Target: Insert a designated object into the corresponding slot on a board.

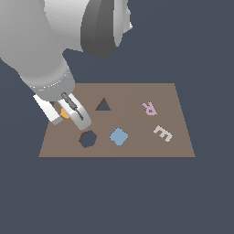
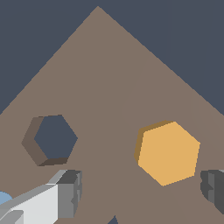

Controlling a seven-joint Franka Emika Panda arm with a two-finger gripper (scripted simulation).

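Note:
The orange hexagonal block (image 1: 65, 114) lies flat on the brown board (image 1: 137, 93) near its left edge in the exterior view. My gripper (image 1: 68, 118) is open and low over the block, one finger on each side, not touching it. The dark hexagon slot (image 1: 87, 138) is empty, close by toward the board's front edge. In the wrist view the block (image 2: 168, 152) and the slot (image 2: 54, 140) lie side by side on the board (image 2: 100, 74). My gripper (image 2: 140, 191) shows there as two spread fingertips (image 2: 65, 194), with the block just beyond the line between them.
A dark triangular cutout (image 1: 103, 105) is behind the slot. A light-blue rounded-square block (image 1: 119, 136) sits beside the slot; a sliver of it shows in the wrist view (image 2: 3, 199). A pink letter R (image 1: 149, 108) and a white letter E (image 1: 162, 133) lie on the exterior view's right.

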